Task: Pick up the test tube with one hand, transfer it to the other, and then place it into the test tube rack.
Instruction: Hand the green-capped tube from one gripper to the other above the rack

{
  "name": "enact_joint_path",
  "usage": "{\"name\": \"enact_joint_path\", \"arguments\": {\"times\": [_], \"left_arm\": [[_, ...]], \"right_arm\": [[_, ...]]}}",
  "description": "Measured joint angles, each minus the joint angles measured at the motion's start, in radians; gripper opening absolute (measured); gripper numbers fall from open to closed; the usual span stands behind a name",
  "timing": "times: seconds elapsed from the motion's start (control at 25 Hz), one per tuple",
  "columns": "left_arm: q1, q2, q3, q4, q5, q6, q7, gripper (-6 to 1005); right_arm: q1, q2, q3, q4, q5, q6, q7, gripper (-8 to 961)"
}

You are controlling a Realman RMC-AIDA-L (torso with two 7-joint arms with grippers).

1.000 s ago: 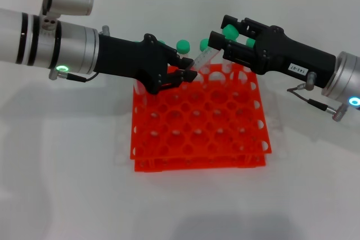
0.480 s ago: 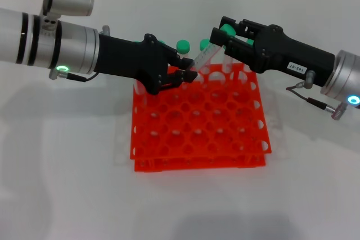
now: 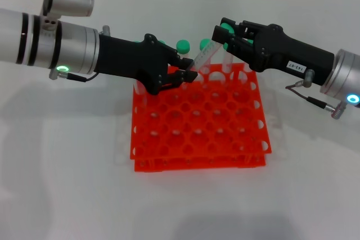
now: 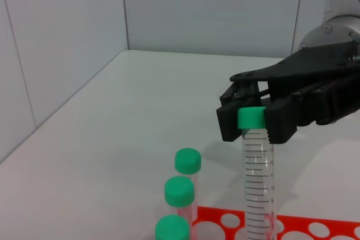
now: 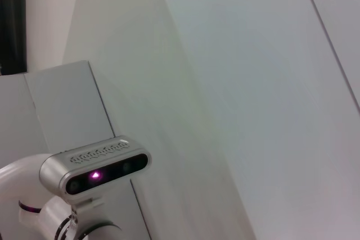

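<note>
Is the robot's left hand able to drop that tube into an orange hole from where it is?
Probably not, as the tube is held slanted. The left gripper pinches the test tube low down, right over the test tube rack, with open holes below. But the right gripper sits around its green cap, so that likely must let go first.

My left gripper [image 3: 188, 74] hides the lower end of the test tube [image 3: 201, 59]; I cannot tell its grip. At the test tube rack [image 3: 197, 122] far edge, tubes stand partly hidden behind both grippers.
</note>
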Motion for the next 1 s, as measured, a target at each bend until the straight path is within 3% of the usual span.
{"name": "enact_joint_path", "arguments": {"times": [0.36,0.52,0.84,1.0], "left_arm": [[-0.002,-0.002,0.003,0.022,0.002,-0.003,-0.1,225],[-0.001,-0.013,0.057,0.082,0.003,-0.006,-0.213,254],[0.021,-0.016,0.102,0.198,0.009,-0.007,-0.324,599],[0.048,-0.01,0.102,0.309,0.023,0.019,-0.431,733]], "right_arm": [[-0.004,0.0,0.002,-0.002,0.009,0.002,-0.002,258],[0.0,0.0,0.001,-0.002,0.009,0.015,0.0,258],[-0.004,0.0,0.0,-0.004,0.009,0.016,0.001,259],[-0.005,0.0,0.0,-0.004,0.007,0.014,0.001,259]]}}
